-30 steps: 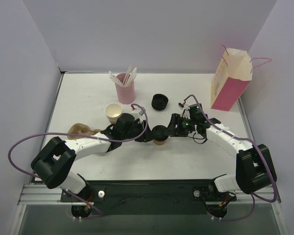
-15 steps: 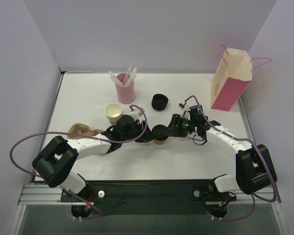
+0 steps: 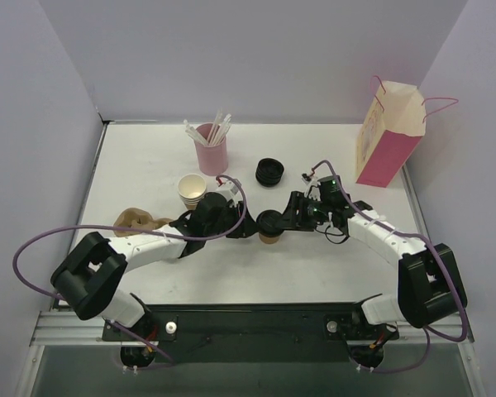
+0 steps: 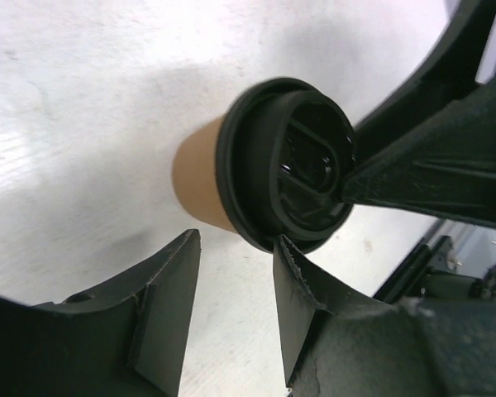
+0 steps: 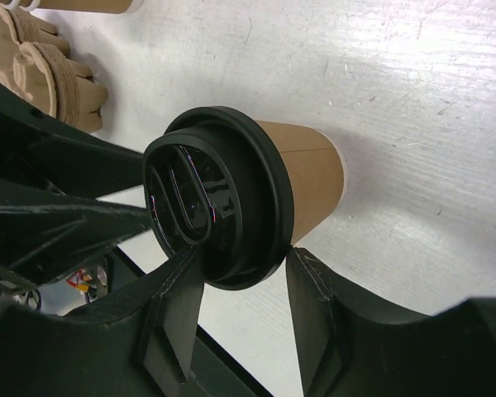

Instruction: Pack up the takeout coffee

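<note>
The takeout coffee [image 3: 269,225] stands upright in the middle of the surface [image 3: 149,157], between my two end effectors and well apart from the paper bag [image 3: 388,141] at the far right. It has a kraft wall [image 5: 310,178] and its black lid [image 5: 202,207] is on.

Handling, my judgement: it is light, and the thin paper wall dents under a hard squeeze. The lid is glossy plastic, slick and only snapped on, so it could pop off if I lift by it alone. I cannot tell whether it is full or empty, so I treat it as spillable and keep it upright. The best hold, I think, is the wall just under the lid rim, where the rim stiffens it, with a moderate squeeze.

Right end effector [image 5: 241,258]: the fingers sit part open at the near edge of the lid rim. I read that as being at lid height without pinching the cup, a bit high for my liking.

Left end effector [image 4: 236,240]: the fingers are spread with bare surface in the gap and the cup just beyond the tips. Whether a tip touches the rim is unclear.

Hidden or unclear:
- In the top view, lid and arms hide the cup base and most of the wall.
- Whether the lid seats all round is not visible.
- The bag's inside is unseen and its mouth shows only obliquely.
- The pulp carrier [image 3: 136,219] is half behind my left arm.

Further out are the spare black lids [image 3: 269,172], the paper cups [image 3: 192,190] and the pink cup of straws [image 3: 211,149]. None of them touch the coffee.
</note>
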Robot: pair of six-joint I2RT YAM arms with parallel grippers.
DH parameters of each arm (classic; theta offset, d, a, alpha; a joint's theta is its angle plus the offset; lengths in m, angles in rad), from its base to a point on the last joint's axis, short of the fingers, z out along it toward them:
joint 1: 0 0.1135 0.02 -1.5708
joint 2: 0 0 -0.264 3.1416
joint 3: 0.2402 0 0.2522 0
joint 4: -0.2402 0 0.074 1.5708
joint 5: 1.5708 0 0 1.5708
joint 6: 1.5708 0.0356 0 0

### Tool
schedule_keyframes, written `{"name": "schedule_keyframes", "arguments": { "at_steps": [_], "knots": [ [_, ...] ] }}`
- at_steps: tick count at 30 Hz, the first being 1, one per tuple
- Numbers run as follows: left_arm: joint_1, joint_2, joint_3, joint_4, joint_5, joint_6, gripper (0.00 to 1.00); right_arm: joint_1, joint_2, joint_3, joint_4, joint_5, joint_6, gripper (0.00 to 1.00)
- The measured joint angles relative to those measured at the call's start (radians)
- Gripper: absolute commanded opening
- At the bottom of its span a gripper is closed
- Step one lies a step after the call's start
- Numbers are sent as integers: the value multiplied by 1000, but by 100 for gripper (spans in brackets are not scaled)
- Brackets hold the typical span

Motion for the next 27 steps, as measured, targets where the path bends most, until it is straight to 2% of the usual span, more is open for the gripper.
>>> {"name": "schedule_keyframes", "arguments": {
  "at_steps": [5,16,19,23,27],
  "knots": [
    [36,-68,114,-206,-37,67,55,2,19,66,-77,36,-20,55],
    [140,-266,301,-494,-55,282,59,6,82,157,-132,69,-55,53],
    [166,-270,317,-568,-61,349,59,16,106,158,-144,82,-60,50],
    [179,-270,317,-647,-68,423,58,38,108,171,-150,100,-65,38],
    [179,-271,316,-682,-81,466,58,44,108,174,-150,116,-66,35]
  ]
}}
